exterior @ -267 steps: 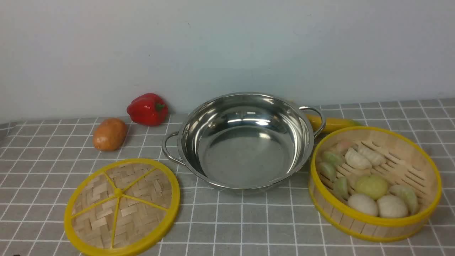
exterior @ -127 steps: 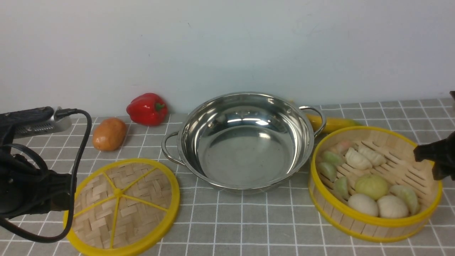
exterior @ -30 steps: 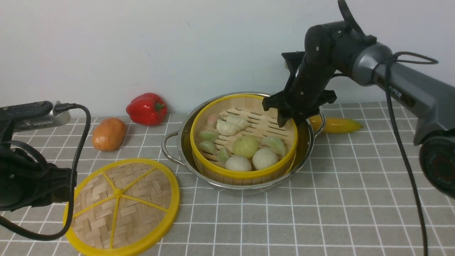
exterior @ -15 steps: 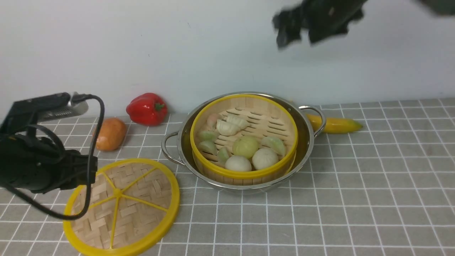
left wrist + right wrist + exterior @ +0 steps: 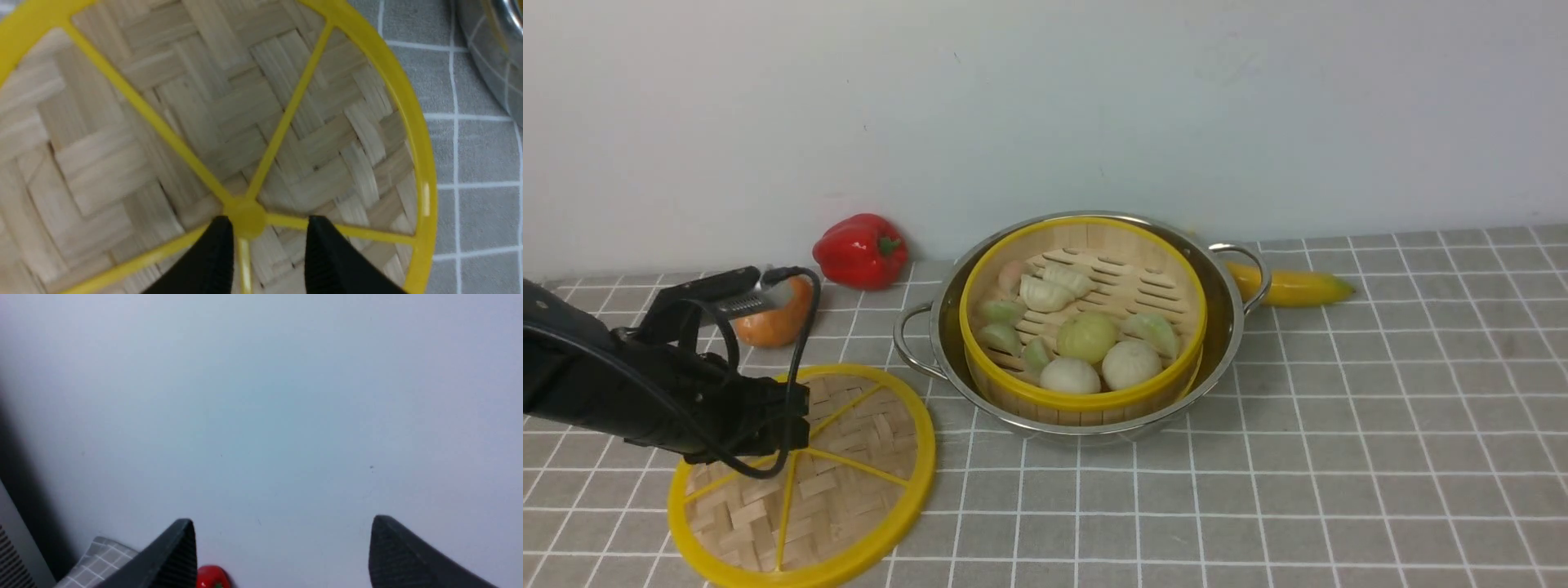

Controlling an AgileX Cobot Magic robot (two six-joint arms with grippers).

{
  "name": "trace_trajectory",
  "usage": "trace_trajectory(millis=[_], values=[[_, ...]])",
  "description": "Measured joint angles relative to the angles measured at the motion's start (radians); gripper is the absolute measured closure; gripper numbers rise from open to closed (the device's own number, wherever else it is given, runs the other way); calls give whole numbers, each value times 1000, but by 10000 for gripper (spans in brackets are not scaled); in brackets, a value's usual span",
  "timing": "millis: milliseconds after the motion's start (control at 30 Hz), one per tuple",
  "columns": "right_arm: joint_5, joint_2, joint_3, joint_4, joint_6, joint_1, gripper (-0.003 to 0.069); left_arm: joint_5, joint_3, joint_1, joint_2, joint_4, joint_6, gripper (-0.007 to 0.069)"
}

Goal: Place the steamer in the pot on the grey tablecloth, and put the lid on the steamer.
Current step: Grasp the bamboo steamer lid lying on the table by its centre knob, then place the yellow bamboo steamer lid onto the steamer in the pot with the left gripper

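The steamer (image 5: 1029, 402), holding several dumplings and buns, sits inside the steel pot (image 5: 1227, 327) at the middle of the grey tablecloth (image 5: 1339, 457). The lid (image 5: 866, 465) lies flat on the cloth, front left of the pot. My left gripper (image 5: 796, 420) is low over the lid's centre. In the left wrist view the left gripper (image 5: 267, 226) is open, its fingertips (image 5: 220, 241) either side of the lid's (image 5: 204, 102) yellow hub (image 5: 246, 214). My right gripper (image 5: 282, 520) is open and empty, facing the wall; it is out of the front view.
A red pepper (image 5: 862, 249) and a brown potato (image 5: 780, 318) sit by the wall behind the lid. A yellow banana-like item (image 5: 1290, 286) lies behind the pot's right handle. The pot's edge (image 5: 490, 61) shows in the left wrist view.
The steamer went from the right of the cloth into the pot. My right arm let go and rose out of the front view. My left arm moved right and down over the lid's centre.
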Motion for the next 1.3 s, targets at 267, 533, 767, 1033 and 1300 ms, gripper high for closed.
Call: trace_trajectory(millis=[267, 533, 767, 1033, 1300], values=[[2, -182, 180, 0, 0, 0, 116, -20, 0, -1, 40, -32, 23, 382], [9, -245, 319, 1, 0, 0, 116, -53, -2, -32, 55, -32, 36, 461], [8, -258, 325, 1, -1, 0, 116, -44, -16, -21, 28, 95, -2, 514], [8, -261, 326, 2, -1, 0, 116, 80, -158, 39, -124, 376, -256, 514], [8, -262, 326, 3, 24, 0, 116, 203, -439, -146, -149, 438, -335, 514]])
